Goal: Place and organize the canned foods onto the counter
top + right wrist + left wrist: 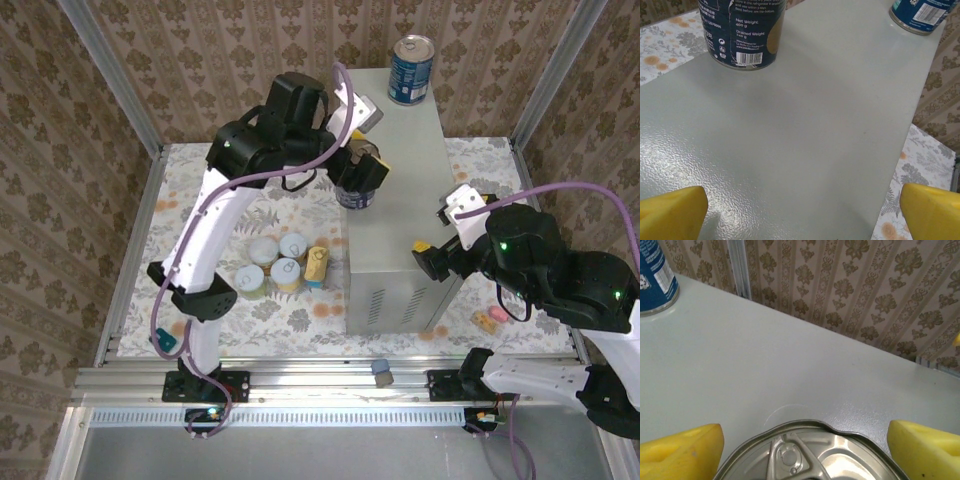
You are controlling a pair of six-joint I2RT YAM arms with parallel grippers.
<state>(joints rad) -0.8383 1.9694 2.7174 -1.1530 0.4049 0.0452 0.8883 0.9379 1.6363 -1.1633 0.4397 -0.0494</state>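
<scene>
The counter (pixel 400 215) is a tall grey box in the middle of the table. One dark-blue can (pixel 411 69) stands at its far end, also seen in the left wrist view (pixel 655 280). A second dark-blue can (pixel 356 190) stands at the counter's left edge, its pull-tab lid (pixel 810 455) between the yellow fingers (pixel 685 450) of my left gripper (pixel 362 168). Those jaws stand open, a slim gap on each side. My right gripper (pixel 802 215) hovers open over the counter's near right part, nothing between its fingers. Several yellow-labelled cans (pixel 272 265) stand on the table left of the counter.
A small wooden mallet (pixel 317 265) lies beside the yellow cans. A small block (pixel 381 372) sits on the front rail. A small yellowish object (pixel 492 317) lies on the table right of the counter. Patterned walls close in the floral table (pixel 200 200).
</scene>
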